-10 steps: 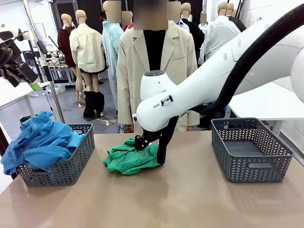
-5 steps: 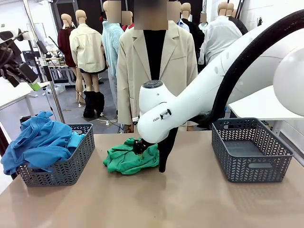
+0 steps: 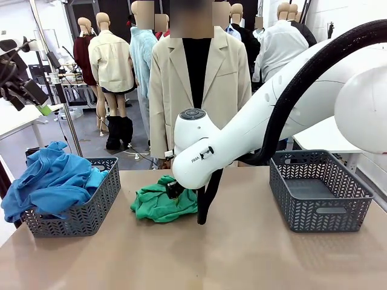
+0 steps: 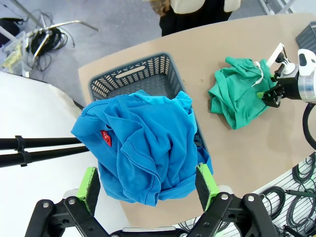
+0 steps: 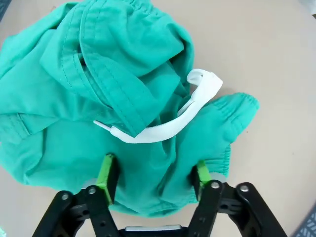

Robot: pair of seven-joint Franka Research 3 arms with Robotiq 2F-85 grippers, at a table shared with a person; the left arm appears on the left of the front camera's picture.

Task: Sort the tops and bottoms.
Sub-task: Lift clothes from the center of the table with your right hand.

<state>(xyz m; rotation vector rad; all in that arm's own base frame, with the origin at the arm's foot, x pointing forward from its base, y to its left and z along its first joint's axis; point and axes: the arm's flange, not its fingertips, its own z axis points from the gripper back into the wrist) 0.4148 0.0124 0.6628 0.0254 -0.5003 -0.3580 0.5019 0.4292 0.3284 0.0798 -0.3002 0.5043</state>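
A crumpled bright green garment (image 3: 158,205), the bottoms, lies on the table's middle. A white drawstring (image 5: 170,118) runs across it. My right gripper (image 5: 153,177) is closing on its right part, with a fold of green cloth between the green pads (image 5: 107,177). In the front view the right gripper (image 3: 173,190) sits at the garment's right side, partly hidden by its own wrist. Blue tops (image 3: 51,181) are heaped in the left basket (image 3: 97,208). My left gripper (image 4: 148,183) hangs open high above that heap (image 4: 143,143), holding nothing.
An empty grey basket (image 3: 317,208) stands on the right of the table. A person in a beige jacket (image 3: 175,90) stands at the far edge behind the green garment. The near half of the table (image 3: 199,260) is bare. A tripod leg (image 4: 34,148) crosses under the left wrist.
My right gripper has shifted left and lower onto the green garment, and the cloth has bunched slightly leftward. The left arm has not moved.
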